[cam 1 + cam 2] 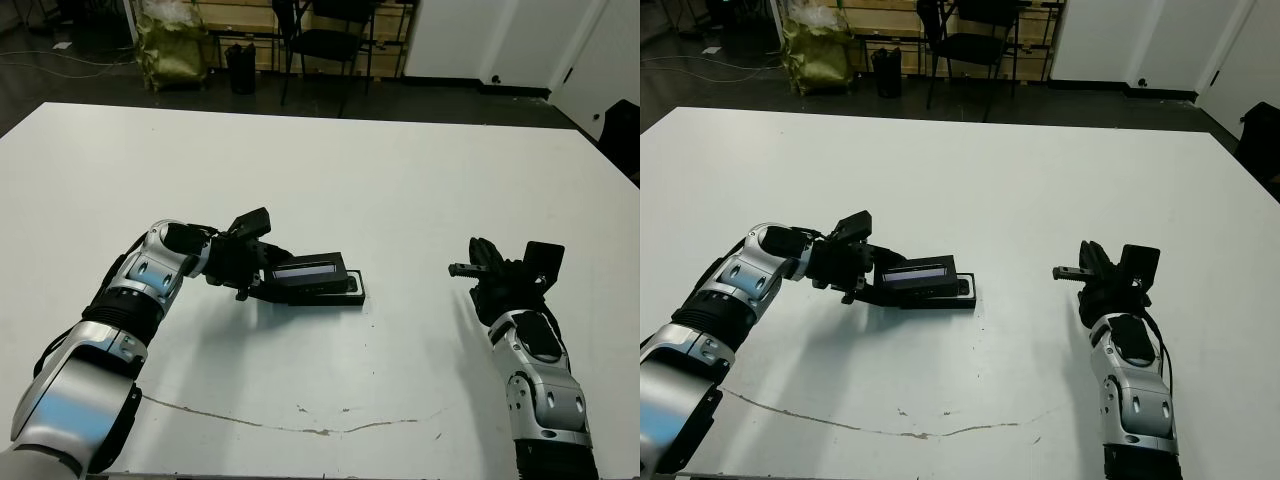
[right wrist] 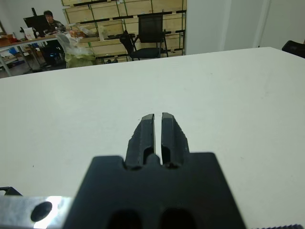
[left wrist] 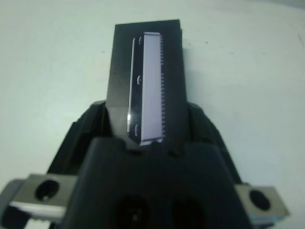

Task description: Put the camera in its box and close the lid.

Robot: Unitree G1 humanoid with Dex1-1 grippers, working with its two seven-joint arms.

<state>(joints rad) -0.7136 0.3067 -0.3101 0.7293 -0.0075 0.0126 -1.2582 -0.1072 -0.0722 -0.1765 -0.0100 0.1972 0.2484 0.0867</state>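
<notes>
left gripper (image 1: 262,283) pinching the lid (image 1: 308,271) over the box (image 1: 352,290)
lid tilted above the tray, left of table centre; right gripper (image 2: 157,125) well apart at right, fingers pressed together.

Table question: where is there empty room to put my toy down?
The white table is bare along its whole far side, and between the box and the right gripper. It is crowded only by the left gripper, which holds the lid over the box.

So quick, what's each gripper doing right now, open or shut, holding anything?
Left gripper: shut on the lid, held over the box.
Right gripper: shut, holding nothing, apart from the box.
</notes>
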